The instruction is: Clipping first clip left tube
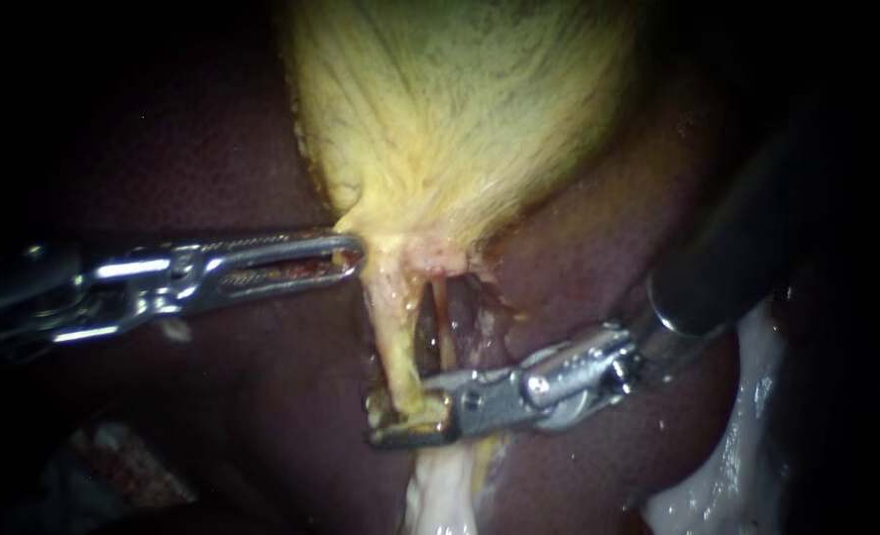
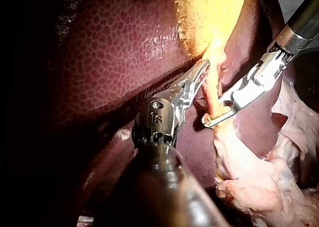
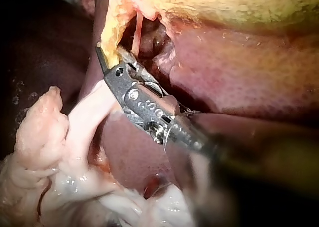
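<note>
Yellow left tube (image 1: pixel 392 337) hangs below gallbladder (image 1: pixel 460 109) | right instrument (image 1: pixel 407 421) jaws pinch its lower end; no freed clip visible | left instrument (image 1: pixel 346 256) clamps gallbladder neck | judged: clipping midway, release pending

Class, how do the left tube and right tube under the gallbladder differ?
The left tube is thick and yellow, the right tube thin and reddish. The left tube's lower end sits in the right instrument's tip; the right tube lies outside it. Both hang from the gallbladder.
</note>
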### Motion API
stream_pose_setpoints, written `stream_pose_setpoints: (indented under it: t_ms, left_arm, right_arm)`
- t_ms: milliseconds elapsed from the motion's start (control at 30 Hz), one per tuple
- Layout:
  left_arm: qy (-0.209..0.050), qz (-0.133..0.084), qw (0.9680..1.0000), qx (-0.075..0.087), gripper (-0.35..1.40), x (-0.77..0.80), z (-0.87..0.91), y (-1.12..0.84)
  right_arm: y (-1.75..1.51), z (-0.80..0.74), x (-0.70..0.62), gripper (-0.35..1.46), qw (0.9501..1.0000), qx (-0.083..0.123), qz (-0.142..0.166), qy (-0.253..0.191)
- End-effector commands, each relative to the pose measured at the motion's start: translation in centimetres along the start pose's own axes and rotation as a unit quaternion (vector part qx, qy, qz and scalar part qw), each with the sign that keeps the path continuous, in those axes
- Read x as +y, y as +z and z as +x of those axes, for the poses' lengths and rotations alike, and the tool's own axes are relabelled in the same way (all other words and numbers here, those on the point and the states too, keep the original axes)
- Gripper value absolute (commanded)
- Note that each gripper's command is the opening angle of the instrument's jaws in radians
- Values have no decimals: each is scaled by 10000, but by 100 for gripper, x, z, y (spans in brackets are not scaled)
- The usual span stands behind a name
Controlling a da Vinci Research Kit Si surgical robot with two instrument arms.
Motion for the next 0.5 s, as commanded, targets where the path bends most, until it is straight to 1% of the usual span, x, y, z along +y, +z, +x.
stream_pose_setpoints:
  t_ms: [33, 167, 500]
  left_arm:
    - [0, 1, 10000, 0, -35, 0, 0, 0]
    - [0, 1, 10000, 0, -35, 0, 0, 0]
    - [0, 13, 10000, 6, -35, 1, -1, 3]
  right_arm:
    - [-1, 0, 0, -35, 10000, -4, 12, 12]
    - [2, -3, -2, -35, 10000, -23, 14, 84]
    - [6, -8, -5, -35, 9999, -58, 17, 93]
